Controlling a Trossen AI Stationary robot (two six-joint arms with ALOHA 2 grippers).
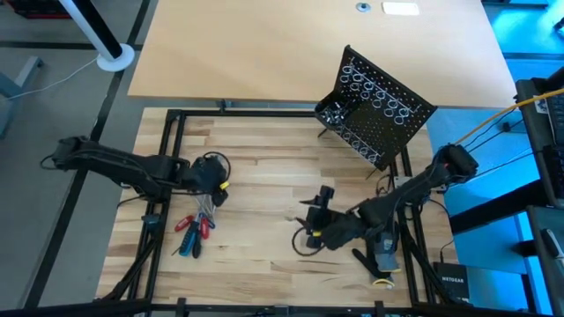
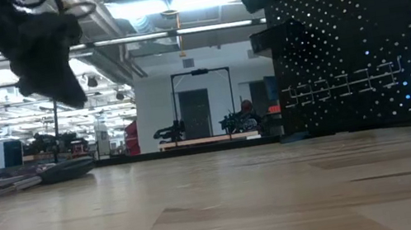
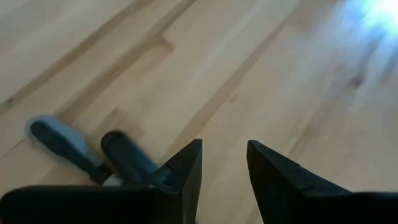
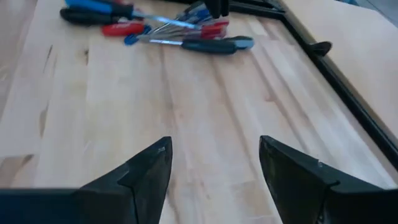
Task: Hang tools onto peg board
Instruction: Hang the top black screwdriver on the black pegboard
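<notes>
- While you look down from above, the tools (image 1: 194,232) lie in a loose heap of red, blue and dark handles near the table's (image 1: 264,158) left edge, toward its front.
- Your left gripper (image 1: 211,199) hangs just above that heap; in its wrist view the fingers (image 3: 186,171) stand a narrow gap apart with nothing between them, and two dark-handled tools (image 3: 93,152) lie on the wood right beside them.
- Your right gripper (image 1: 310,213) sits over bare wood near the middle of the table, toward the front edge, its fingers (image 4: 146,168) spread wide and empty.
- From that wrist you see the heap well ahead, across open tabletop.
- The peg board (image 1: 379,104) stands at the table's back right corner, tilted, its wire rings (image 1: 374,88) in rows across the face.
- A glove (image 1: 381,257) lies near the front right edge.
</notes>
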